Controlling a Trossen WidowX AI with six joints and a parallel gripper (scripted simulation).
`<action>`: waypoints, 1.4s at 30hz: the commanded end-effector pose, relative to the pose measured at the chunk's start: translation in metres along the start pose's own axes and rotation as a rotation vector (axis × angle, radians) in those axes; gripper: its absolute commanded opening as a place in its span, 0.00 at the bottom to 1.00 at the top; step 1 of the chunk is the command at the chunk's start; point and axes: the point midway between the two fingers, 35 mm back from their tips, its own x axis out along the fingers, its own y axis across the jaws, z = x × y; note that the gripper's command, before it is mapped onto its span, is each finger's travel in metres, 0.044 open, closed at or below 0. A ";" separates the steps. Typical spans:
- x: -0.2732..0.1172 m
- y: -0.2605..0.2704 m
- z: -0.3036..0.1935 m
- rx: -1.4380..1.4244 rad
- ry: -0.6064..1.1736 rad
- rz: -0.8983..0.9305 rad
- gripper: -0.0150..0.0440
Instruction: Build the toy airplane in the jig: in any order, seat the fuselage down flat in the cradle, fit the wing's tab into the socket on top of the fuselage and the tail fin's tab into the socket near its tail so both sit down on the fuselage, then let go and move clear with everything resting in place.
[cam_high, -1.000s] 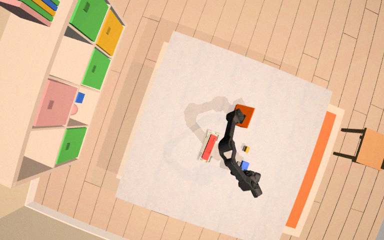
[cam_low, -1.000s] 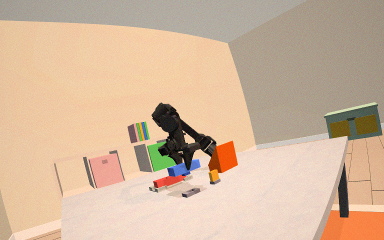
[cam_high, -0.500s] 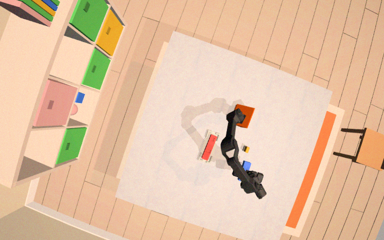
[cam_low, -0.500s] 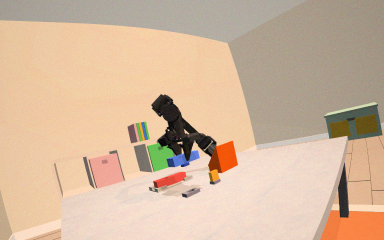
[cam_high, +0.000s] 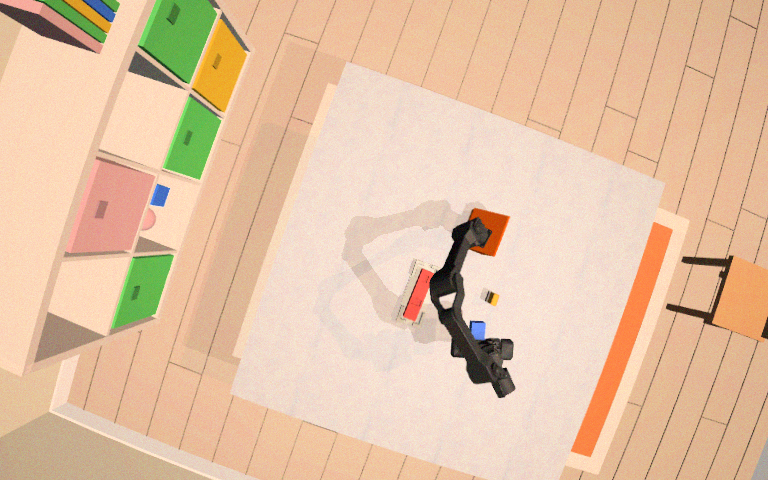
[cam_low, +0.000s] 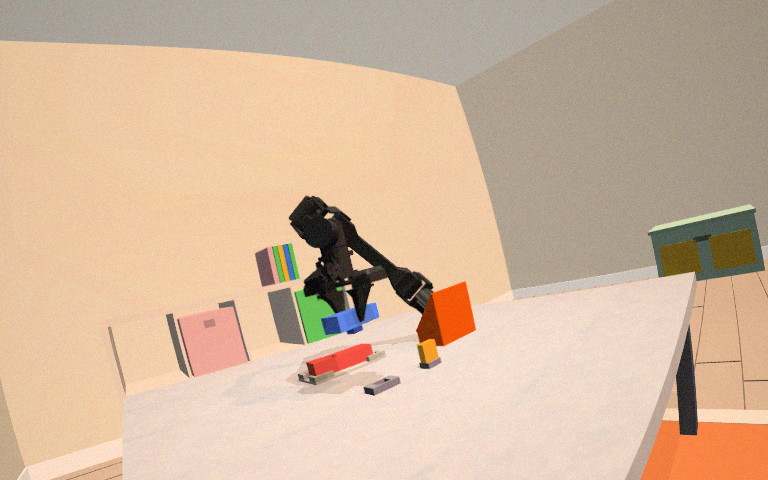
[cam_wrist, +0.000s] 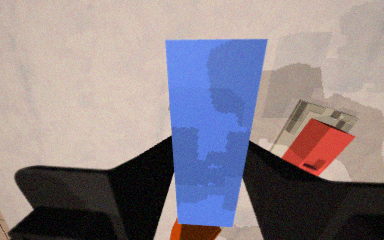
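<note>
My gripper (cam_low: 351, 315) (cam_wrist: 206, 139) is shut on the blue wing (cam_high: 478, 330) (cam_low: 335, 323) (cam_wrist: 210, 90) and holds it raised above the table, its tab (cam_low: 355, 329) pointing down. The red fuselage (cam_high: 417, 294) (cam_low: 339, 360) (cam_wrist: 325, 141) lies in the pale cradle (cam_high: 419, 263) (cam_low: 376, 356), below and to one side of the wing. It looks flat there. A socket shows on its top in the wrist view. The yellow tail fin (cam_high: 493, 298) (cam_low: 427, 351) stands upright in a small dark holder (cam_low: 430, 363), apart from the fuselage. The arm hides the fingers in the top view.
An empty grey holder (cam_low: 382, 385) lies on the table in front of the cradle. A large orange block (cam_high: 498, 234) (cam_low: 458, 314) (cam_wrist: 196, 232) stands beside the arm's base, beyond the tail fin. Shelves with coloured bins stand off the table.
</note>
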 end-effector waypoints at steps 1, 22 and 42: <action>0.001 -0.014 -0.002 -0.080 -0.006 0.000 0.25; 0.010 -0.081 -0.020 -0.462 -0.011 0.003 0.25; 0.023 -0.138 -0.050 -0.830 -0.007 -0.006 0.25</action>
